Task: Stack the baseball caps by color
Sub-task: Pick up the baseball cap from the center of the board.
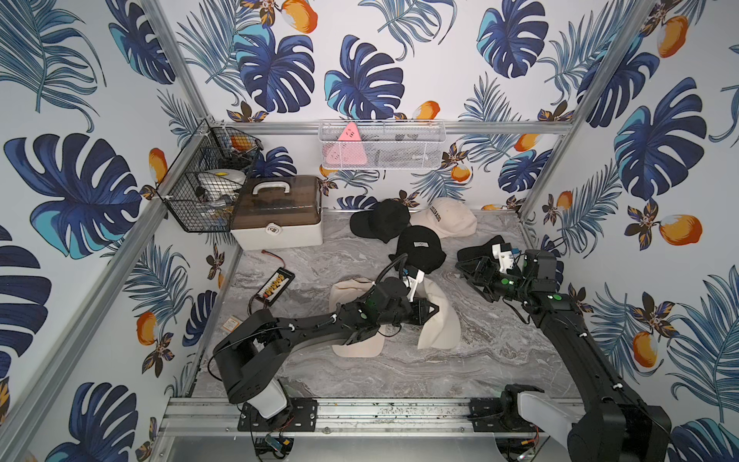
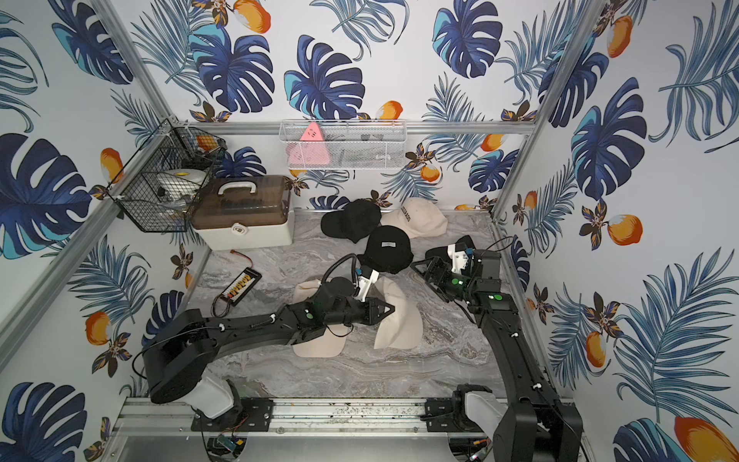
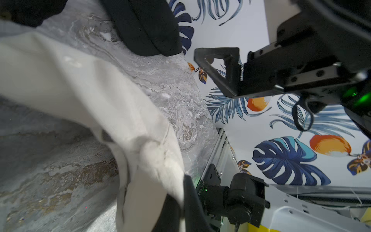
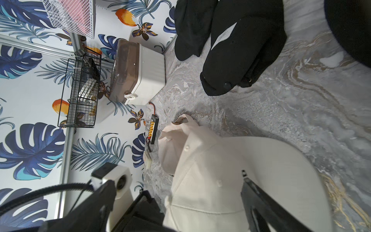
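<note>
Baseball caps spread over marble table, three cream and three black

Found gripped cream cap mid-table. Noted left gripper pinched shut on its fabric. Checked in left wrist view: pale cloth bunched up into the black fingers.

Found second cream cap just beside it, mostly under the left arm, brim toward the near edge.

Spotted lettered cream cap against the back wall, just beside plain black cap.

Placed logo black cap in front of those two, between them and the gripped cream cap.

Made out third black cap at the frame edge in right wrist view. Lost most of it behind the right gripper in both top views.

Logged right gripper hovering near the right wall, jaws spread wide, nothing between them.

Also logged storage box in the back left corner.
</note>
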`<state>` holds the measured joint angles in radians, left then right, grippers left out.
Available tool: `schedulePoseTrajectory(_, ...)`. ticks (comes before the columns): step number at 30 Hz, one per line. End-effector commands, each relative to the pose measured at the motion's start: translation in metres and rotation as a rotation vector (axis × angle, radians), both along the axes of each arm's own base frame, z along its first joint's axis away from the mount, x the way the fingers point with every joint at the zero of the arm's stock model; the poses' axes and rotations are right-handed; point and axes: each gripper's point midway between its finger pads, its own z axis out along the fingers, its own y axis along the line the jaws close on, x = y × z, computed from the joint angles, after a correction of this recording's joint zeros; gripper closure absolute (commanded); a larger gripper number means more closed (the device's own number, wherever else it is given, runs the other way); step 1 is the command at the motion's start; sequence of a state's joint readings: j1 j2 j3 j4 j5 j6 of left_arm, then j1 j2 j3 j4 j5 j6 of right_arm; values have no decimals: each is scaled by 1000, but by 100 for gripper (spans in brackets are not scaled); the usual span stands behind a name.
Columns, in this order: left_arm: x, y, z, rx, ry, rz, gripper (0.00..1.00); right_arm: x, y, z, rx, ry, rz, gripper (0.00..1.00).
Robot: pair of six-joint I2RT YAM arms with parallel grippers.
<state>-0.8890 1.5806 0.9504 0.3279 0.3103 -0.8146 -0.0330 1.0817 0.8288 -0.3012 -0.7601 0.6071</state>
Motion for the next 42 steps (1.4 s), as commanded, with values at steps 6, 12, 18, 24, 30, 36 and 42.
schedulePoseTrajectory(6, -27, 23, 69, 165, -217, -358, 100, 2, -6, 17, -147, -106, -4, 0)
schedulePoseTrajectory(12, -29, 74, 103, 201, -283, -554, 100, 2, 15, 31, -66, -173, 98, 0)
schedulePoseTrajectory(18, -58, 98, 105, 242, -405, -733, 100, -16, 71, 39, -144, -301, 324, 0)
schedulePoseTrajectory(24, -75, 118, 90, 333, -503, -859, 100, -37, 131, 31, -82, -418, 623, 0)
schedulePoseTrajectory(30, -86, 135, 77, 405, -518, -902, 100, -65, 148, 44, -6, -592, 839, 0)
schedulePoseTrajectory(36, -96, 146, 67, 431, -571, -915, 100, -115, 150, 48, -77, -1058, 1053, 0)
schedulePoseTrajectory(42, -114, 147, 63, 392, -605, -982, 100, -132, 156, 36, -119, -1265, 1158, 0)
